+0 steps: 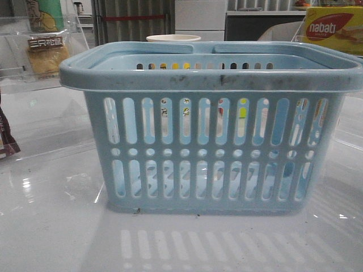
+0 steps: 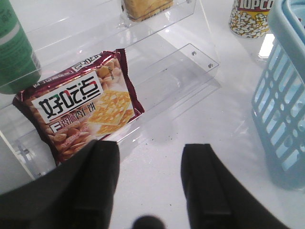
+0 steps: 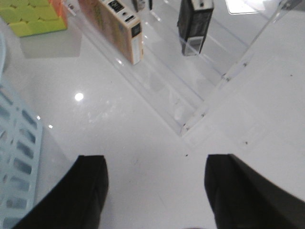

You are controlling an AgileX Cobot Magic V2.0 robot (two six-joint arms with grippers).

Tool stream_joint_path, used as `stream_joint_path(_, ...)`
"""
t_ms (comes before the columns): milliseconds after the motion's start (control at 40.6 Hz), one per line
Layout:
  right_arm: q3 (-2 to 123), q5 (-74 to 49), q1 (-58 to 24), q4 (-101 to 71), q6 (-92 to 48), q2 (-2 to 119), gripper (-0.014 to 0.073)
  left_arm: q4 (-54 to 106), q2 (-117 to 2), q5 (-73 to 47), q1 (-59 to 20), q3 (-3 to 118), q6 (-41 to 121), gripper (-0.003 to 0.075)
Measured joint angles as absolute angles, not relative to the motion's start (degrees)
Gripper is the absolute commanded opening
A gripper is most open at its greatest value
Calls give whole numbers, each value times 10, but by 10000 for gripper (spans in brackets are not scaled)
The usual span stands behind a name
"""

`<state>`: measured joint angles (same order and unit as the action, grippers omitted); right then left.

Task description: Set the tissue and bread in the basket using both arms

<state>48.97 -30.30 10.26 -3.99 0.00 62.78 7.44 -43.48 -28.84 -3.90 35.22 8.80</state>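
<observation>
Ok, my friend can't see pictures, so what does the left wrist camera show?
The open left gripper hangs over a white table, holding nothing. Just beyond it a maroon cracker packet lies in a clear plastic rack, and the light-blue basket stands at one edge.

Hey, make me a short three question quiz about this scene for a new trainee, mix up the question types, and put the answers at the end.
1. True or false: the left gripper is shut on the maroon foil cracker packet.
2. Multiple choice: the golden-yellow bread in a clear wrapper with a brown label sits where in the front view? A) inside the large light-blue slotted plastic basket B) on the clear acrylic shelf at far left C) in the right gripper
3. Fill in: the small blackish tissue pack stands on a clear acrylic ____.

Key: 1 false, both grippers are open and empty; 2 B; 3 shelf.
</observation>
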Motion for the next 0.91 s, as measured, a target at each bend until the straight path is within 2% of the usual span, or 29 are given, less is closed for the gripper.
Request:
stream_joint_path(271, 604, -299, 144, -45, 0, 776, 542, 74, -435, -288, -39, 352, 88, 328)
stream_joint_path(813, 760, -265, 146, -77, 0, 1011, 542, 74, -435, -288, -39, 352, 88, 329)
stream_joint_path(912, 775, -255, 146, -77, 0, 1033, 493, 74, -435, -288, -39, 351, 88, 329)
